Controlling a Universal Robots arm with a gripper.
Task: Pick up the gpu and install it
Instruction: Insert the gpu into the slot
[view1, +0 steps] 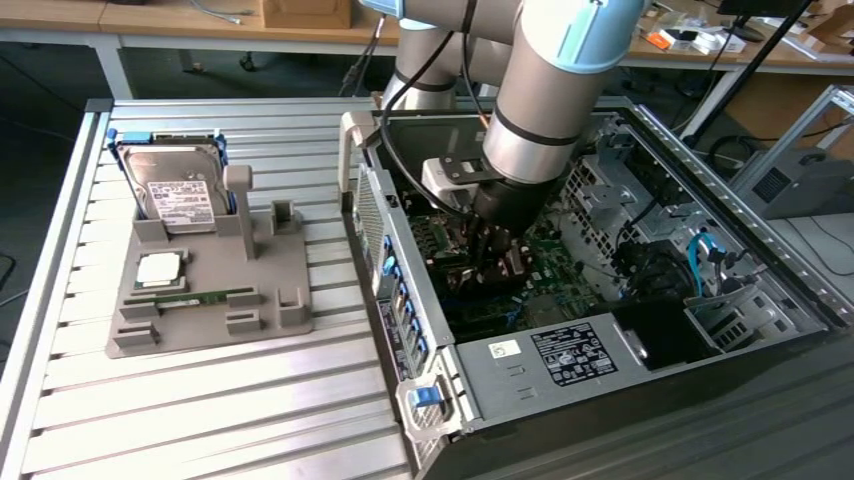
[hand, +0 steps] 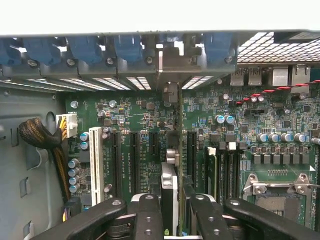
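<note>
The gpu appears edge-on as a thin card, silver-tan near me and a dark strip running toward the rear bracket openings. My gripper is shut on it, with one black finger pressed to each side. The card hangs over the green motherboard, lined up with the long black expansion slots. I cannot tell whether its edge is in a slot. In the exterior view my gripper reaches down into the open computer case, close above the board.
Blue slot latches line the case's rear wall. A cable bundle and a white slot lie to one side, the processor socket to the other. Outside the case, a grey fixture holds a hard drive, a chip and a RAM stick.
</note>
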